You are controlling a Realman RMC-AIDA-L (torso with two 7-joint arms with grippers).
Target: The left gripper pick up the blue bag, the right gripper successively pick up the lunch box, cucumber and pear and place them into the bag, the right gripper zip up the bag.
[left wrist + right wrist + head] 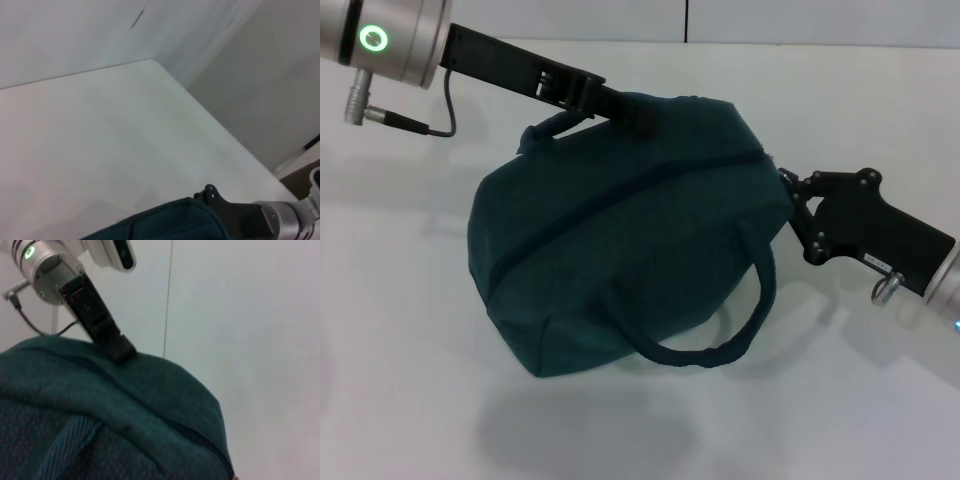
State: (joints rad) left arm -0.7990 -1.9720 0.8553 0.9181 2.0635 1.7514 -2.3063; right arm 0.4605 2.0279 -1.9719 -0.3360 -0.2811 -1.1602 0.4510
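- The bag [620, 230] is in the middle of the white table [410, 400], tilted. Its zipper line seems closed along the whole visible length.
- The left gripper [620, 103] is at the far top edge of the bag, near one handle [545, 128]. It appears to hold the fabric there, but I cannot tell how far the fingers are open, since the bag hides them.
- The right gripper [788, 185] touches the end of the bag where the zipper finishes. It probably holds the pull; the fingertips are hidden, so I cannot tell.
- No lunch box, cucumber or pear is visible; I judge they are inside.
- Risk: if the right gripper pulls further at the zipper end, the bag can slip from the left gripper.
- Risk: the near handle [740, 330] hangs loose and may catch the right arm.
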